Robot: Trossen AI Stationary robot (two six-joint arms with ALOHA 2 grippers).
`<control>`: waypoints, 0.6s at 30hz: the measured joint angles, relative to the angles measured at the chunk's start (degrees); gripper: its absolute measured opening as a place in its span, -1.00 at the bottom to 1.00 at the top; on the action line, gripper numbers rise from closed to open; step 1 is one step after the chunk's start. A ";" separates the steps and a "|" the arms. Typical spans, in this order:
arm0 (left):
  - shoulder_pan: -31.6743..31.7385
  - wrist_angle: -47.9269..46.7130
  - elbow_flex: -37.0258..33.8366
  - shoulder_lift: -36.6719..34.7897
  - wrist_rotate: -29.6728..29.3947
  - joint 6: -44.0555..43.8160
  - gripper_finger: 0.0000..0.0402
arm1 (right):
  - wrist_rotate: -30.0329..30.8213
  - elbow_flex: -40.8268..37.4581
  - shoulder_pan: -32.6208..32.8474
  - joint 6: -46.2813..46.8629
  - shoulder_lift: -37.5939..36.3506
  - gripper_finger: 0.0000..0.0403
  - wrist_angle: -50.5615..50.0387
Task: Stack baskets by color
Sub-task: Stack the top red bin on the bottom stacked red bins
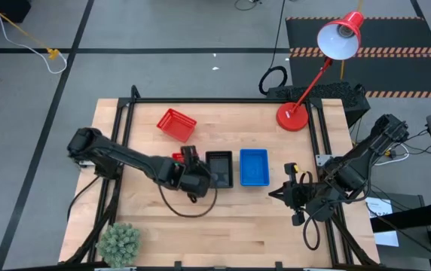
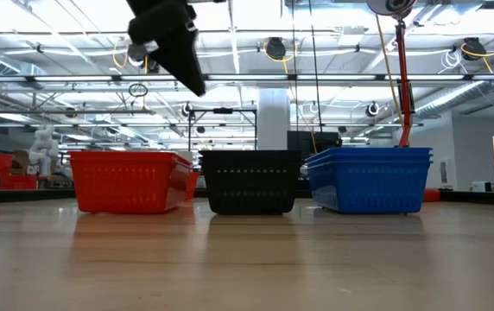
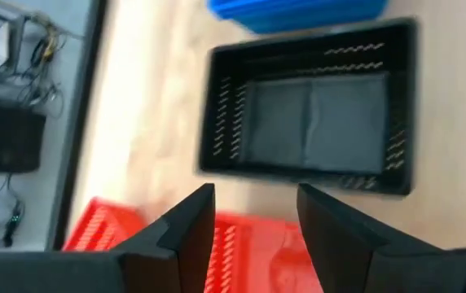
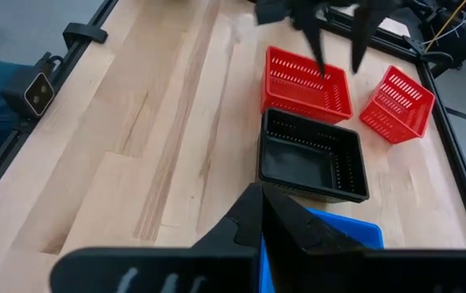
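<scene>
Three baskets stand in a row at mid-table: a red basket (image 4: 306,84), a black basket (image 1: 219,168) and a blue basket (image 1: 254,167), whose layered rims (image 2: 368,157) show a stack. Another red basket (image 1: 176,124) lies tilted toward the far edge. My left gripper (image 3: 253,224) hangs open above the red basket (image 3: 241,252) in the row, raised well clear of it (image 2: 174,43), and holds nothing. My right gripper (image 4: 261,207) is shut and empty, waiting to the right of the blue basket (image 4: 339,228).
A red desk lamp stands with its round base (image 1: 292,117) at the table's far right. A small green plant (image 1: 119,242) sits at the near left corner. A dark cable loop (image 1: 189,207) hangs from my left arm above the table.
</scene>
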 joint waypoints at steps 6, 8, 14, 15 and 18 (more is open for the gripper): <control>4.26 1.87 -6.01 -6.77 -2.70 -1.65 -0.12 | 0.09 0.00 -0.02 0.00 0.02 -1.00 0.16; 6.77 2.37 -9.20 -9.32 -2.73 -4.02 -0.12 | 0.11 0.00 -0.02 -0.02 0.04 -1.00 0.43; 16.38 6.70 -16.76 -13.42 2.38 -8.24 -0.12 | 0.31 0.02 -0.35 -0.36 0.07 -1.00 1.21; 17.93 8.07 -17.96 -13.67 3.62 -8.20 -0.12 | 0.33 0.02 -0.59 -0.46 0.07 -1.00 1.22; 22.30 10.63 -20.56 -13.71 6.19 -7.97 -0.12 | 0.44 0.02 -1.56 -0.48 0.04 -1.00 1.96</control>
